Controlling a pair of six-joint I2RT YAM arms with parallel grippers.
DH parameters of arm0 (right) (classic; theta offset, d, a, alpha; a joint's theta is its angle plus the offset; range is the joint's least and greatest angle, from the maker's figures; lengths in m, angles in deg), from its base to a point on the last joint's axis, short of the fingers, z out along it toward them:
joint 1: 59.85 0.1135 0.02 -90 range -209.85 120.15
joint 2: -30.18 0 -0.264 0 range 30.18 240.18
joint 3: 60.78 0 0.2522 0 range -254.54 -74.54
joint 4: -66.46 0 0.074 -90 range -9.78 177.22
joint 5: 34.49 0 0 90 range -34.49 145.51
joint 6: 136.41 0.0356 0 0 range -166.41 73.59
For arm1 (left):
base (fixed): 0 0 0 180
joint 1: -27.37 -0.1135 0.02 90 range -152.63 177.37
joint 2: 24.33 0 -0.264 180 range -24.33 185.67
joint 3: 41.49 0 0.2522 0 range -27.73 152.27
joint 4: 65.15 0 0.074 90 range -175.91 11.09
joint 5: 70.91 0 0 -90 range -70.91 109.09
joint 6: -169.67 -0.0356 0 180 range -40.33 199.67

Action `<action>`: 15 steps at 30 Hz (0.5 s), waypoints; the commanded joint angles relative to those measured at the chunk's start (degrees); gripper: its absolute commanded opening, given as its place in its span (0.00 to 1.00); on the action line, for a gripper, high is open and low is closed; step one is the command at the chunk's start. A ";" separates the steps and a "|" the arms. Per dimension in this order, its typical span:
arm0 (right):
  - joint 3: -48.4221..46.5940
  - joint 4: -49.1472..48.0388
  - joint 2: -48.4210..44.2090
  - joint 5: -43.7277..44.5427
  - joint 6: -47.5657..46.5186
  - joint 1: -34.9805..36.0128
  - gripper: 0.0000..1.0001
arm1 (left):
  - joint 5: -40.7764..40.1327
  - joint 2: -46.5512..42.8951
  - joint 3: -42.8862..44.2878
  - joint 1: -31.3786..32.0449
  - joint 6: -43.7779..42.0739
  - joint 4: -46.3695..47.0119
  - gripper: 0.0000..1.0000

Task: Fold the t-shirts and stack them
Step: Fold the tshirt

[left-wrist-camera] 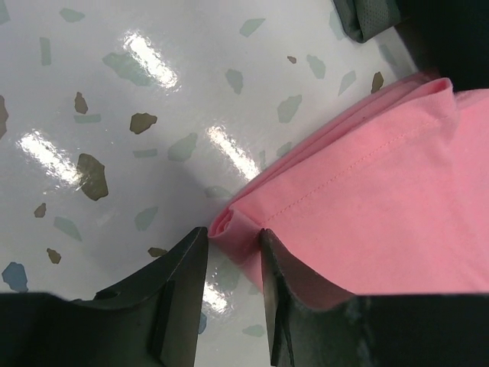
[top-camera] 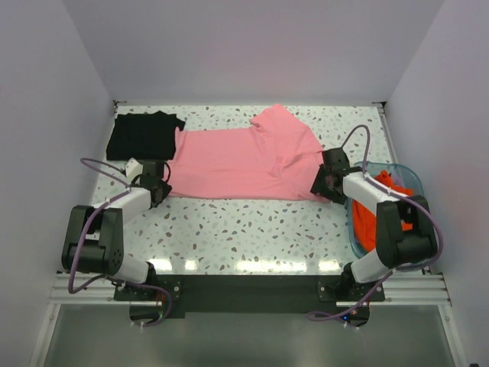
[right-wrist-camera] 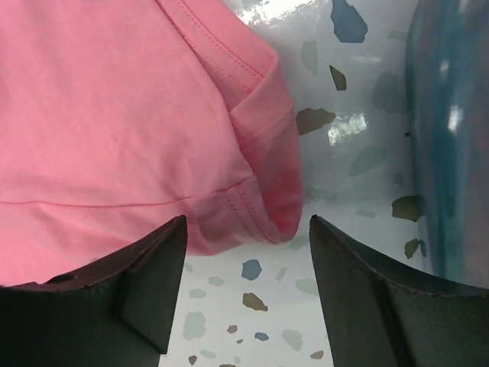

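Left hand (left-wrist-camera: 233, 238) half-open astride pink t-shirt (left-wrist-camera: 382, 199) corner; right hand (right-wrist-camera: 247, 223) wide open, astride another corner.

Left end effector (left-wrist-camera: 233, 243) narrow, right (right-wrist-camera: 247, 229) wide

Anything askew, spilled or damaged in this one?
Nothing spilled or damaged. The pink t-shirt lies slanted and only partly folded, one sleeve bunched and creased toward the far side; that looks like mid-fold, not a fault.
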State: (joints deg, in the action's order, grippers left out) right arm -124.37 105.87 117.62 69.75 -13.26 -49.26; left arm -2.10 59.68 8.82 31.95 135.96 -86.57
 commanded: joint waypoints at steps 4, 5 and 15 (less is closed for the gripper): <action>1.40 -5.17 4.22 2.55 0.96 -0.22 0.56 | -0.25 2.92 -0.08 -0.18 0.84 -2.44 0.29; 0.96 -5.08 4.58 2.63 0.96 -0.22 0.52 | -0.26 2.92 -0.17 -0.18 0.92 -2.62 0.26; -1.33 0.70 -0.77 1.14 0.52 -0.13 0.00 | -4.20 -1.91 2.03 -0.27 2.94 -9.91 0.00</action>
State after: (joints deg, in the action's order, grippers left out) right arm -123.82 103.11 120.88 69.71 -12.58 -49.30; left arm -2.65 59.89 9.68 31.95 137.64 -89.59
